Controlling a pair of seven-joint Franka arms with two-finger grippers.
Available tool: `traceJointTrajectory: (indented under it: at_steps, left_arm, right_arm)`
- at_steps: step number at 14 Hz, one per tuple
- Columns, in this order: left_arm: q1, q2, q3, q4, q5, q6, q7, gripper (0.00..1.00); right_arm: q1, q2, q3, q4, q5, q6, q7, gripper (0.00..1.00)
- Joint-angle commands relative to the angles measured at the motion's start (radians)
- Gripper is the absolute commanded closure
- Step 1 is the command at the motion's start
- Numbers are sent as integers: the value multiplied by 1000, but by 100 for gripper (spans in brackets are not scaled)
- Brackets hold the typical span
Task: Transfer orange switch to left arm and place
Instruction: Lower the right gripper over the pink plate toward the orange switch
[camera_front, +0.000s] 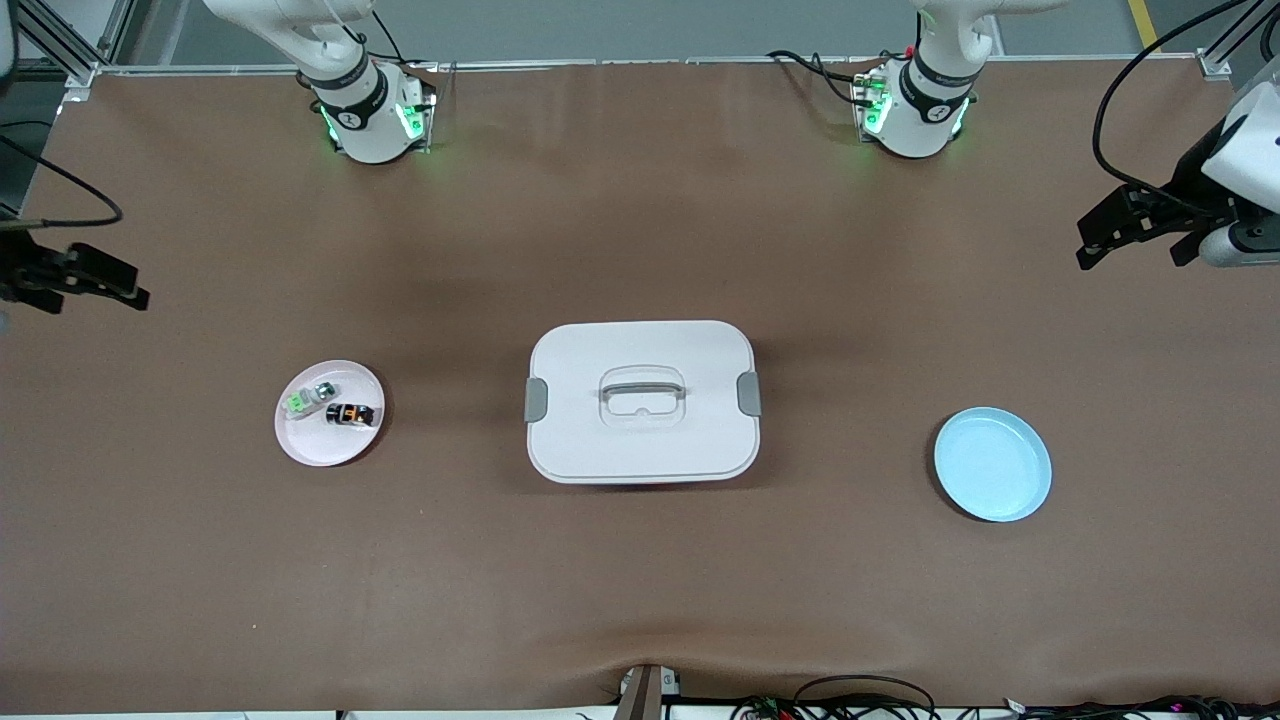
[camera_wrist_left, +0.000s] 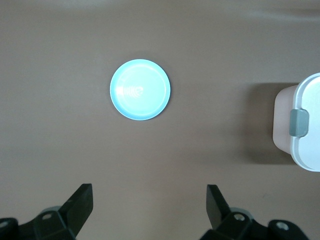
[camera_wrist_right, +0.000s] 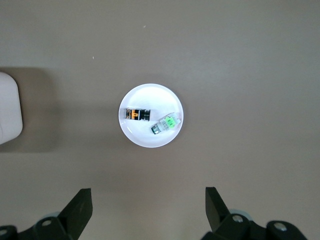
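I am hovering my right gripper (camera_wrist_right: 145, 210), fingers spread wide and empty, high over the brown table with the pale pink round plate (camera_wrist_right: 175, 100) ahead of my fingertips; the tiny black-bodied orange switch (camera_wrist_right: 137, 114) is lying on it just beside the clear-and-green switch (camera_wrist_right: 164, 124), so I should be descending squarely over the orange one alone. My left gripper (camera_wrist_left: 149, 210), also spread, is waiting above the light blue round plate (camera_wrist_left: 140, 89), with the big white latched plastic box (camera_front: 641, 401) sitting between the two plates.

no readable text, labels or numbers
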Motion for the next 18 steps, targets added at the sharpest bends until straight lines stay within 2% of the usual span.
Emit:
traceJointTrajectory:
  at_steps: [1, 2, 6, 10, 12, 15, 18]
  left_arm:
    - [3, 2, -1, 26, -17, -43, 12, 0]
    - [3, 0, -1, 24, -17, -43, 12, 0]
    - [-2, 9, -9, 21, -17, -43, 4, 0]
    - [-10, 28, -10, 24, -16, -37, 1, 0]
    - [-10, 29, -10, 24, -16, -32, 1, 0]
    - [-11, 34, -12, 26, -17, -27, 0, 0]
    - [-11, 34, -12, 26, -17, -27, 0, 0]
  right_arm:
    - [28, 58, -5, -5, 10, 24, 5, 0]
    - [38, 82, -5, -13, 9, 65, 7, 0]
    - [87, 90, -3, -202, 12, 330, 21, 0]
    - [82, 108, -5, -390, 119, 549, 19, 0]
    - [81, 137, -5, -427, 121, 601, 12, 0]
    - [81, 191, -5, -433, 121, 636, 5, 0]
    - [82, 254, -5, -448, 119, 731, 5, 0]
